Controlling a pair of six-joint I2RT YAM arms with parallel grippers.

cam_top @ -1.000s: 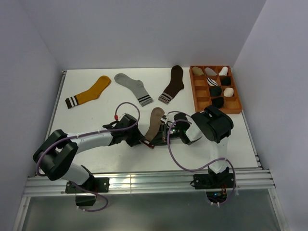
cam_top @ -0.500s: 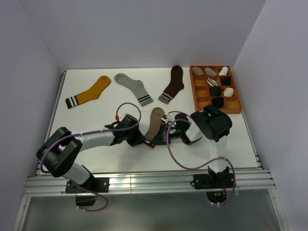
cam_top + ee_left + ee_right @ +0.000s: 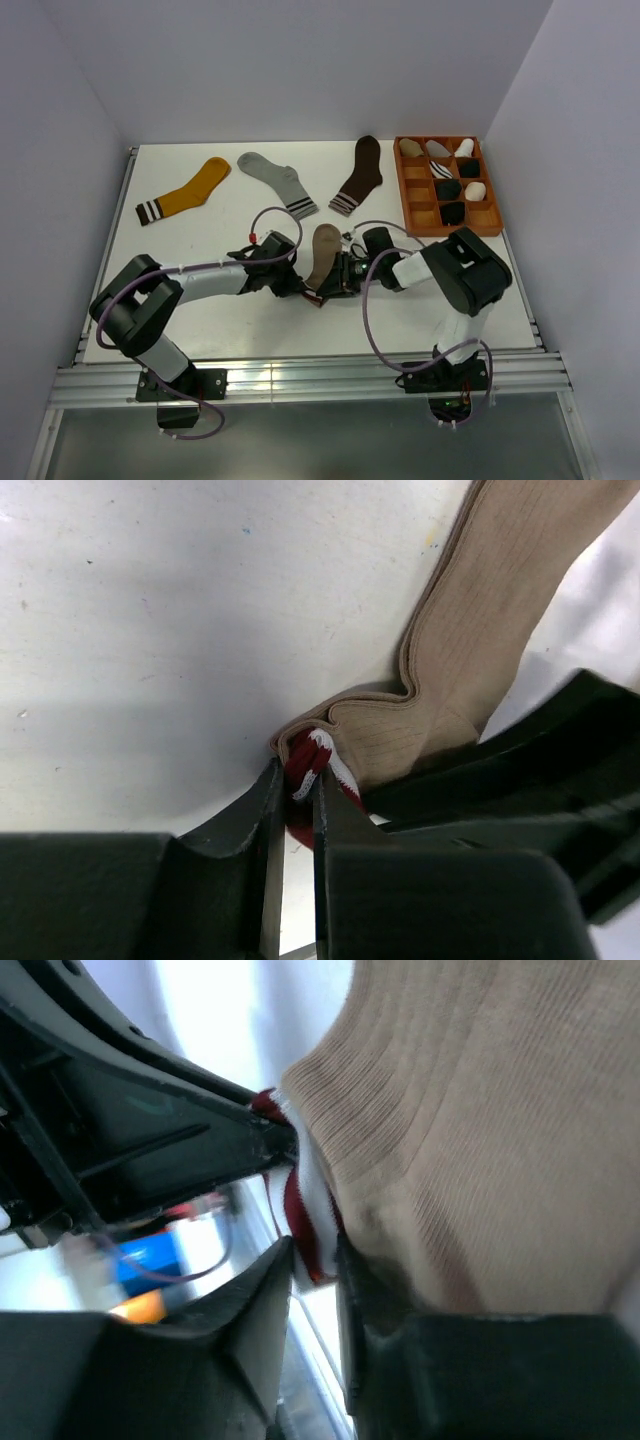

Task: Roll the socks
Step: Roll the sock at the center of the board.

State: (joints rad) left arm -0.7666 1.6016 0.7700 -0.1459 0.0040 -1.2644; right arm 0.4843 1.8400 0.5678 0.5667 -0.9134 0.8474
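From above, the taupe sock (image 3: 322,252) is lying mid-worktop (image 3: 180,240), its cuff end between the left tool (image 3: 303,290) and the right tool (image 3: 333,288). At the left wrist, the left tool is pinching the maroon-and-white cuff (image 3: 318,763); at the right wrist, the right tool's fingers are narrowly flanking that cuff, though I cannot tell whether they are gripping.

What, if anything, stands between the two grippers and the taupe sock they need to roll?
Nothing visible does. The left gripper pinches the taupe sock at its red-and-white cuff, and the right gripper has the same cuff between its fingers, right beside the left one.
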